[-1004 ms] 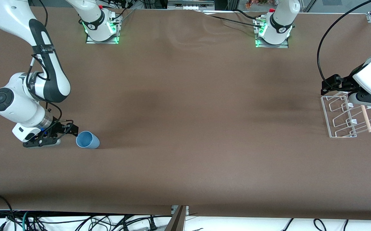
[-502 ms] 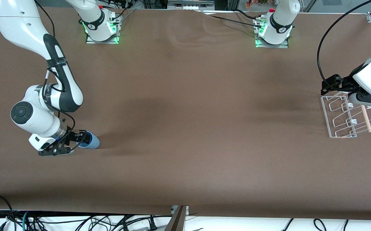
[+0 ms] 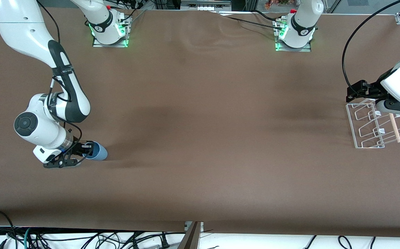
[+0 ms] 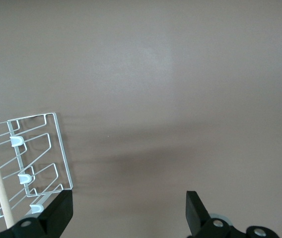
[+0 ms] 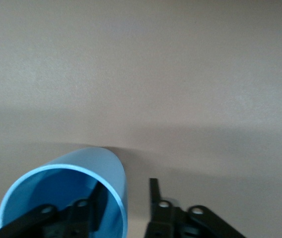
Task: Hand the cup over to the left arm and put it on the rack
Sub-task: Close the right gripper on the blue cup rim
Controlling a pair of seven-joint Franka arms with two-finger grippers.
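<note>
Cup (image 5: pixel 64 198) standing on table near right arm's end, rim wall between closing fingers of right gripper (image 5: pixel 126 201), one inside, one outside; light, smooth, probably slippery, so gentle squeeze; left gripper (image 4: pixel 126 218) spread over rack (image 4: pixel 36 163), waiting.

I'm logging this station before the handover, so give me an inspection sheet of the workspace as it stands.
Surface: brown table, slightly wrinkled between the arm bases.
Job's things: blue cup standing at the right arm's end; white wire rack with a wooden rod at the left arm's end.
Clutter: nothing seen.
Grippers: right gripper at the cup's rim, one finger inside, one outside the wall; left gripper open, waiting over the rack's edge.
Cables: black cable looping off the left arm; loose cables below the table's near edge.
Surroundings: two arm bases lit green.
</note>
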